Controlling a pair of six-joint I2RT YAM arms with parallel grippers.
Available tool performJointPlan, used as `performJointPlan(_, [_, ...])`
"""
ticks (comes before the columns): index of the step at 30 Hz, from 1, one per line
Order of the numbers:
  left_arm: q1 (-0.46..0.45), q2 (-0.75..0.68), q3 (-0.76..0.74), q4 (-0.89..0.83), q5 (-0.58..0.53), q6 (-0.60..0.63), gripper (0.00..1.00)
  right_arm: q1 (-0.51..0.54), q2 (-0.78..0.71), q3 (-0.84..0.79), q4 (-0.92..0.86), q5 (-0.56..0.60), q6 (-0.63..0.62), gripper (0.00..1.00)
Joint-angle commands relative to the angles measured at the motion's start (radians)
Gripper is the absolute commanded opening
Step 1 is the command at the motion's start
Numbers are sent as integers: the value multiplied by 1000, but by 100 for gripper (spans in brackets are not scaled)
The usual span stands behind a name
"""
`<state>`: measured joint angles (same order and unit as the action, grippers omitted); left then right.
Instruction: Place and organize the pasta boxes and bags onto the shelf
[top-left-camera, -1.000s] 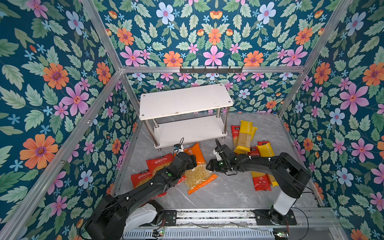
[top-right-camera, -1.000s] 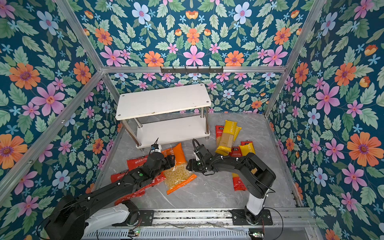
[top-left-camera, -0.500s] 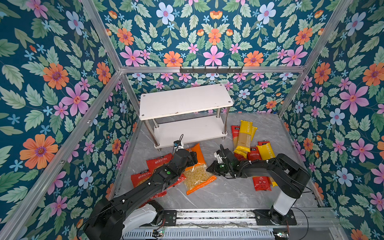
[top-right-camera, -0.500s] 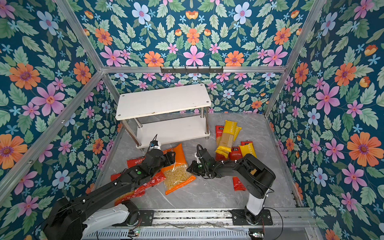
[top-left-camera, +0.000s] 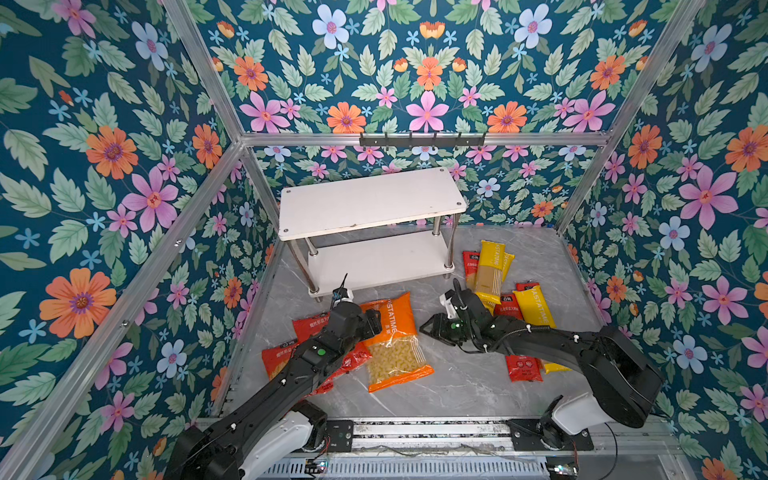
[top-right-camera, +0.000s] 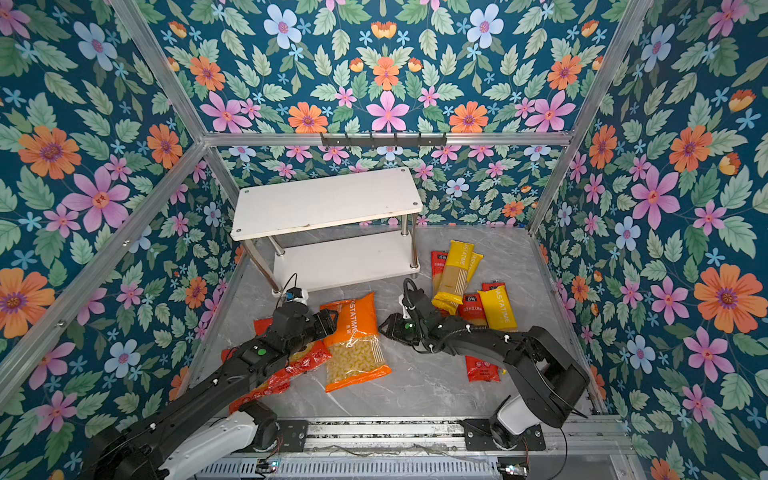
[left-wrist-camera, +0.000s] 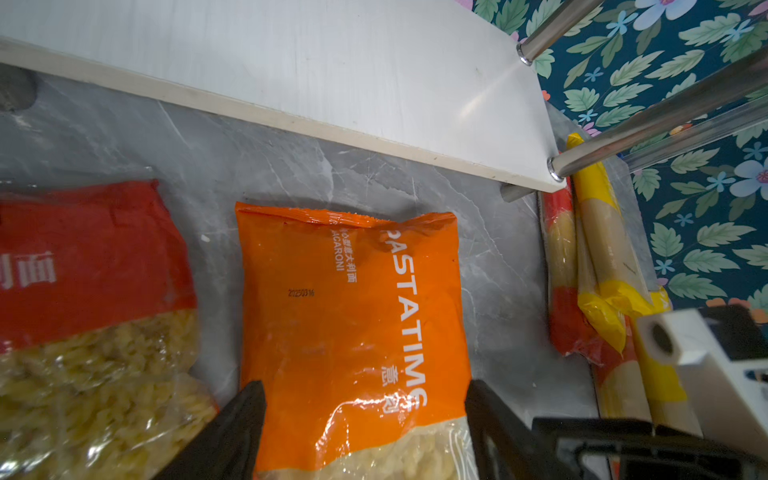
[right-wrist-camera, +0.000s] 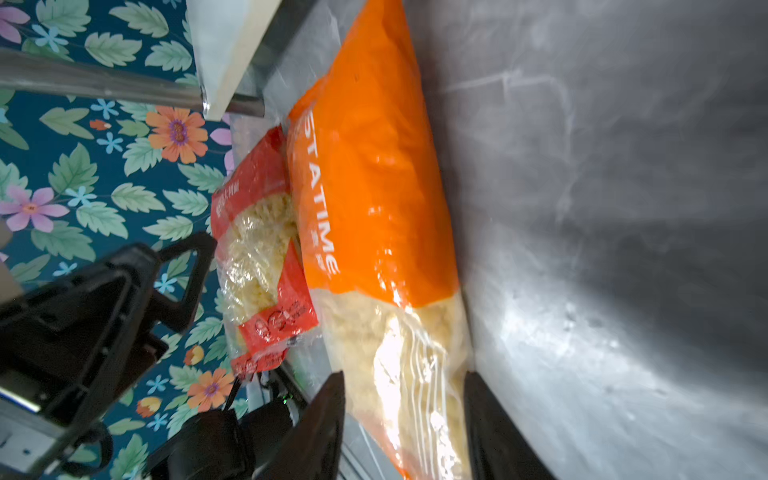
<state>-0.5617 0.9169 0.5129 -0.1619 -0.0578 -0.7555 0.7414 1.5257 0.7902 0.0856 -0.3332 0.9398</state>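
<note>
- Judging the orange pack (top-left-camera: 390, 332) first: it is a film bag of loose macaroni, so probably light, soft and slippery. The contents would likely slide and sag if it were lifted by one end.
- It lies flat on the grey floor (top-left-camera: 457, 386), just in front of the shelf (top-left-camera: 370, 203). Its printed end points toward the shelf and its clear end away from it.
- The left gripper (left-wrist-camera: 363, 390) has its jaws spread wide, one at each long edge of the printed half. The film between them is not crumpled, and nothing is held.
- The right gripper (right-wrist-camera: 405, 386) is rolled on its side with its jaws partly apart. The clear, pasta-filled edge of the pack lies just to the left of them, and I judge it is not gripped.
- The best hold looks to be across the filled body, where the pasta gives the pads some bulk. The flat end seam would probably slip out.
- Both boards of the shelf are bare, with no pack on either.
- The short red packs (top-left-camera: 309, 328) lie beside the orange one, partly under the left arm.
- The long spaghetti packs (top-left-camera: 490, 266), yellow and red, are heaped near the shelf's right front leg.
</note>
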Motion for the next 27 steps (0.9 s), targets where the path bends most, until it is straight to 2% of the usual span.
performJointPlan(1, [30, -30, 2, -63, 38, 24, 79, 14, 39, 63, -102, 37, -91, 54])
performJointPlan(7, [100, -62, -13, -53, 93, 26, 79, 56, 164, 112, 13, 68, -41, 55])
performJointPlan(9, [100, -48, -17, -29, 95, 20, 78, 65, 194, 147, -1, 30, -54, 53])
performJointPlan(12, [85, -12, -7, 0, 93, 23, 78, 46, 143, 130, -68, 50, -83, 52])
performJointPlan(14, [47, 13, 1, 42, 82, 31, 78, 5, 47, 103, -136, 71, -111, 52])
performJointPlan(19, [-126, 119, 12, 215, 11, 46, 79, -185, -206, 30, -336, 147, -197, 55])
performJointPlan(22, [-220, 213, 17, 350, -3, 48, 79, -395, -333, -19, -379, 80, -204, 59])
performJointPlan(25, [-288, 325, 65, 416, -15, 57, 80, -584, -357, -22, -405, 69, -236, 65])
performJointPlan(27, [-319, 405, 114, 429, -5, 61, 80, -680, -311, -15, -358, -6, -238, 67])
